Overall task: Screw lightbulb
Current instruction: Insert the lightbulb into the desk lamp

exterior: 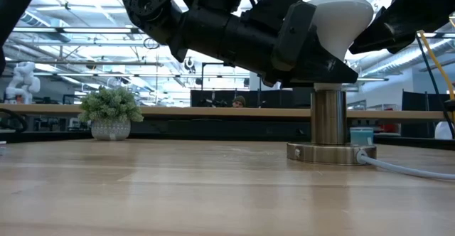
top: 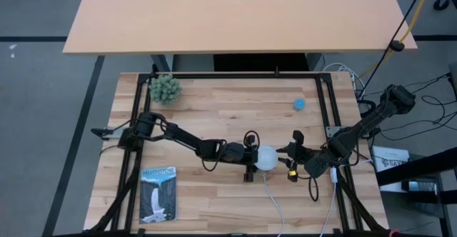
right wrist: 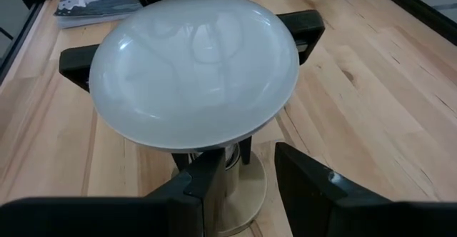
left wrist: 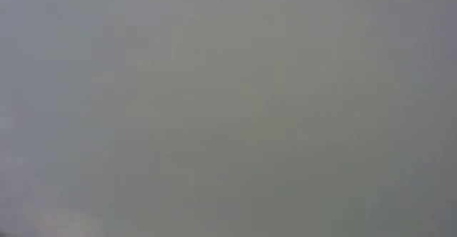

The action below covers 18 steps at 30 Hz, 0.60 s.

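The white lightbulb point(right wrist: 193, 73) stands upright on the silvery socket column point(exterior: 328, 115), whose round base disc point(exterior: 330, 153) rests on the wooden table near its middle. My left gripper point(top: 258, 157) reaches in from the table's left and is shut on the bulb's neck. My right gripper point(top: 284, 155) comes from the table's right and stands open just short of the bulb; its two fingers point(right wrist: 207, 187) stand apart, with the socket column showing in the gap beyond them. I cannot tell whether they touch the bulb. The left wrist view is plain grey. My left gripper pinches the bulb's neck between its two fingers, one finger point(right wrist: 78, 62) on either side point(right wrist: 282, 44), below the dome. The fingers come in nearly level from the table's left. The bulb stands upright, its narrow end down in the socket column.
A white cord point(top: 275, 198) runs from the socket base toward the near edge. A small potted plant point(top: 165, 88) stands at the far left, a small blue object point(top: 299, 103) at the far right, and a booklet point(top: 158, 193) lies near left.
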Tool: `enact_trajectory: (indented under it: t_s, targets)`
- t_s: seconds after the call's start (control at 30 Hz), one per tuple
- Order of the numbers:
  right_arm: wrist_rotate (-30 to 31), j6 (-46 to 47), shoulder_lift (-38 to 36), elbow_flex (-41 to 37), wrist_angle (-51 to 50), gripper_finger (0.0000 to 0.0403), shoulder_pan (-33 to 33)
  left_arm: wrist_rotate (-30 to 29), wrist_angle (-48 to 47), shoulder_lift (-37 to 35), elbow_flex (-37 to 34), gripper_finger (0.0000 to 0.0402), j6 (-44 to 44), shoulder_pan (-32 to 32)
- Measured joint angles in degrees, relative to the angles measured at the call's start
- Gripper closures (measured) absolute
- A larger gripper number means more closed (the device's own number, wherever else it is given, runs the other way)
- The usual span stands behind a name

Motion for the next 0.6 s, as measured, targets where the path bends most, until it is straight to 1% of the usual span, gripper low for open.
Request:
enact_trajectory:
  t_s: [0.13,0.3,0.53,0.6]
  targets:
    - [-0.01,0.0,0.0,0.0,-0.06,0.0287,0.0,0.48,-1.09,0.0,0.0,0.0207,-0.79,0.22]
    - [0.0,0.0,0.0,0.0,-0.07,0.0287,0.0,0.63,-0.88,0.0,0.0,0.0207,-6.52,-0.24]
    - [0.0,0.0,0.0,0.0,0.0,0.0287,0.0,0.62,-0.83,0.0,0.0,0.0207,-7.01,-0.24]
    - [0.0,0.0,0.0,0.0,0.0,0.0287,0.0,-0.21,-0.82,0.0,0.0,0.0205,-6.84,-0.3]
